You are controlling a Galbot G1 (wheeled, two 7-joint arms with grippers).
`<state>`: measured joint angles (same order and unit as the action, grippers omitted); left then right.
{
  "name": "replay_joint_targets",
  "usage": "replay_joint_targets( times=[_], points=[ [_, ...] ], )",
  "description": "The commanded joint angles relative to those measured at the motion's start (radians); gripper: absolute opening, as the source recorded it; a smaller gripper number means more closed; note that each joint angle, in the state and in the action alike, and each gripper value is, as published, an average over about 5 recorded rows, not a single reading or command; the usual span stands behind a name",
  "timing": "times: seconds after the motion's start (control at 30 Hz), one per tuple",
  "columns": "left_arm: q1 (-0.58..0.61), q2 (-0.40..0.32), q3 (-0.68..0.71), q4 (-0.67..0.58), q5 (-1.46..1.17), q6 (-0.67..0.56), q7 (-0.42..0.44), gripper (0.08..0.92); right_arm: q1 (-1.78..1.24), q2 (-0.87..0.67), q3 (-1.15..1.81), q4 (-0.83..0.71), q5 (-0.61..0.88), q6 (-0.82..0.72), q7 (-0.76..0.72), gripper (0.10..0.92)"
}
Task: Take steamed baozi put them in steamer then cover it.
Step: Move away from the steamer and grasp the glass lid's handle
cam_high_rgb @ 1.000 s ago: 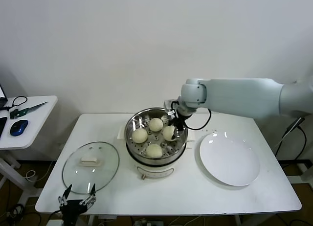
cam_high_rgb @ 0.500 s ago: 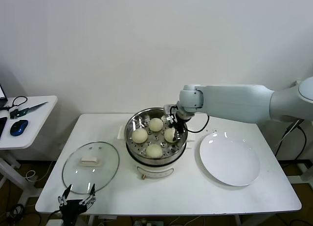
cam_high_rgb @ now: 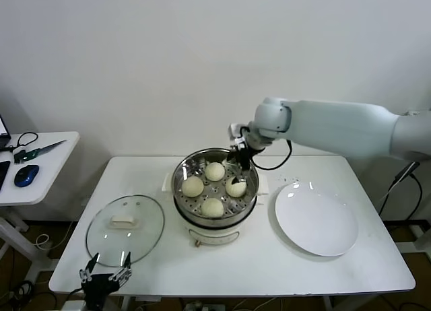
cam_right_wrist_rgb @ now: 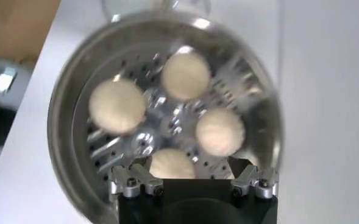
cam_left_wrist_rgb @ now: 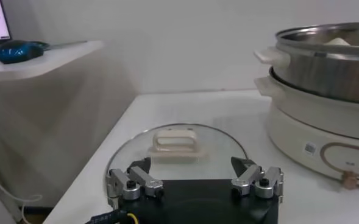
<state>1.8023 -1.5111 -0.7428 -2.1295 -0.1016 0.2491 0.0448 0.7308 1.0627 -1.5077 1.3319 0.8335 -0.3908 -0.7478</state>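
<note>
Four cream-white baozi (cam_high_rgb: 214, 188) lie on the perforated tray inside the steel steamer (cam_high_rgb: 250, 176), which stands on its white base in the table's middle. They also show in the right wrist view (cam_right_wrist_rgb: 185, 75). My right gripper (cam_high_rgb: 240, 156) hangs open and empty just above the steamer's far right rim, above the right-hand bun (cam_right_wrist_rgb: 172, 164). The glass lid (cam_high_rgb: 125, 225) with a white handle (cam_left_wrist_rgb: 174, 140) lies flat on the table left of the steamer. My left gripper (cam_high_rgb: 106, 278) is open and empty at the table's front left edge, just before the lid.
An empty white plate (cam_high_rgb: 315, 219) lies right of the steamer. A side table (cam_high_rgb: 34, 164) at the far left holds a blue mouse and scissors. The wall stands close behind the table.
My right gripper has let go of the last bun inside the steamer and risen up and back above the far right rim. The left arm has not moved.
</note>
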Motion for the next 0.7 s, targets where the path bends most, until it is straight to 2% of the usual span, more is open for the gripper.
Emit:
replay_joint_targets(
  times=[0.03, 0.17, 0.33, 0.43, 0.57, 0.7],
  points=[
    [0.001, 0.000, 0.001, -0.008, -0.015, 0.012, -0.003, 0.823, -0.227, -0.259, 0.516, 0.088, 0.163, -0.057, 0.493, 0.823],
    [-0.019, 0.006, -0.001, 0.003, -0.011, 0.020, -0.012, 0.823, -0.454, -0.374, 0.787, 0.131, 0.128, -0.021, 0.677, 0.823],
    [-0.041, 0.030, 0.003, 0.017, 0.004, 0.002, -0.002, 0.823, -0.802, -0.552, 1.088, 0.240, -0.005, 0.041, 0.728, 0.823],
    [-0.059, 0.046, 0.002, 0.021, 0.003, -0.017, 0.007, 0.823, -1.101, -0.607, 1.372, 0.277, -0.094, 0.087, 0.735, 0.823],
    [-0.086, 0.061, 0.001, 0.026, -0.003, -0.027, 0.004, 0.823, -1.509, -0.602, 1.774, 0.310, -0.187, 0.155, 0.718, 0.823],
    [-0.103, 0.075, 0.008, 0.035, -0.026, -0.078, -0.017, 0.823, -1.873, -0.514, 2.092, 0.341, -0.238, 0.241, 0.686, 0.823]
  ],
)
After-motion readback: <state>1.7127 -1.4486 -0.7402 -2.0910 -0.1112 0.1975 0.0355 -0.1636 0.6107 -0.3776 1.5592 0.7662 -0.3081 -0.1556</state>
